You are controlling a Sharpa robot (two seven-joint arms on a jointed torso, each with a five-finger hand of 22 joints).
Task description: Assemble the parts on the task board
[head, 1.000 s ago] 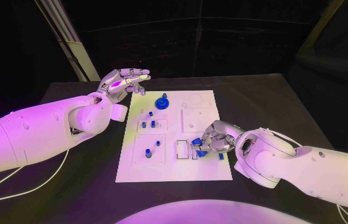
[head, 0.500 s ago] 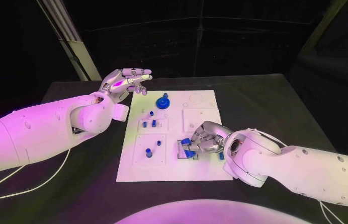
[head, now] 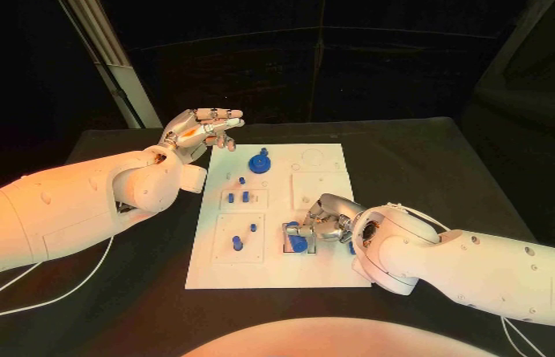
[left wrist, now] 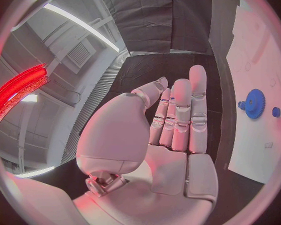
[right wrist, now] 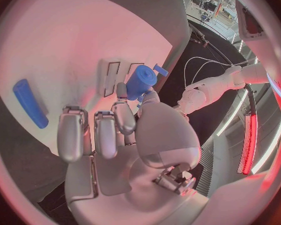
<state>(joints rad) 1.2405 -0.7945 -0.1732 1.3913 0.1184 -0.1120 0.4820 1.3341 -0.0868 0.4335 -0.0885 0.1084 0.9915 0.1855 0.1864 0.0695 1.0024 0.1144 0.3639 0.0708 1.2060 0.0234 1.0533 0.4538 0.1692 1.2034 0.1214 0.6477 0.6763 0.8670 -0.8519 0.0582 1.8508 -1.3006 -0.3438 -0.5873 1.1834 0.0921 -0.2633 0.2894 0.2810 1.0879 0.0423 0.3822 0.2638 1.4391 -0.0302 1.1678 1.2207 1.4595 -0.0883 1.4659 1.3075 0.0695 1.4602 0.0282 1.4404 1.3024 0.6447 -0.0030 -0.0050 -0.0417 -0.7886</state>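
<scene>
Blue cylindrical peg, pinched by the right hand over the white board's slots, might jam if tilted; left hand hovered loosely spread, empty.

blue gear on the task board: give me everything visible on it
The blue gear looks like moulded plastic: a toothed disc with a small blue part beside its rim, clearest in the left wrist view. It lies flat on the white task board, at the far end near the left hand. Nothing touches it but the board and that small part.

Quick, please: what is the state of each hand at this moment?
Left hand: open, holding nothing, fingers extended.
Right hand: pinching a blue cylindrical part over the task board.
</scene>
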